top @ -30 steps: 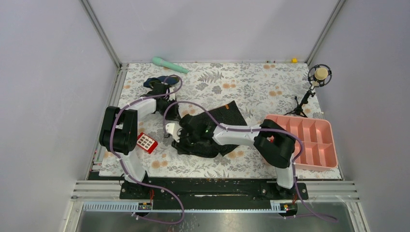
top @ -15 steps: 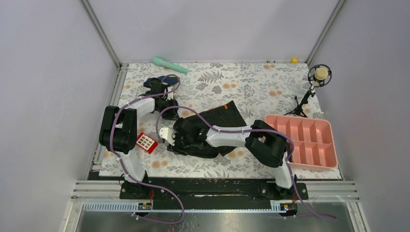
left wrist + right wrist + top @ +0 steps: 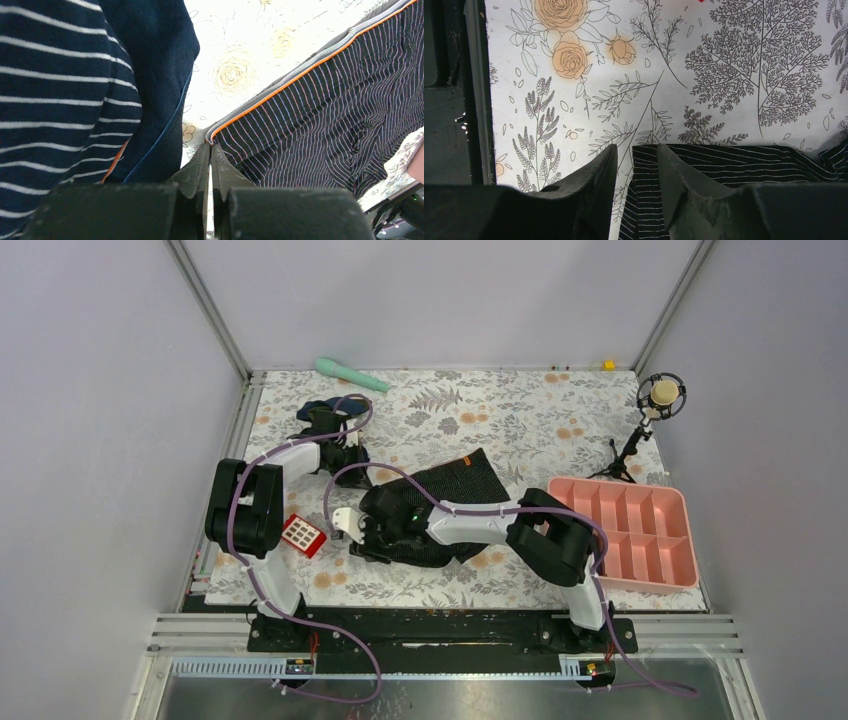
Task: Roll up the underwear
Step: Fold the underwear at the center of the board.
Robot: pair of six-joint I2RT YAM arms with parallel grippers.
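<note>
**A:** Where's the underwear (image 3: 470,480)?

**B:** Mid counter (image 3: 560,410). My left fingers (image 3: 196,167) pinch its waistband corner, as an anchor I'd say. My right fingers (image 3: 594,175), narrow gap, straddle a free edge, prob. to start rolling.

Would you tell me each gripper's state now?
Left gripper: shut on the underwear corner.
Right gripper: slightly apart over its edge; grip cannot be told.

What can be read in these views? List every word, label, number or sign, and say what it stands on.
No text can be read in any view.
Keys of the red keypad: white, any marks on them too small to read.
Waistband of the underwear: plain grey with an orange edge, no lettering visible.
</note>
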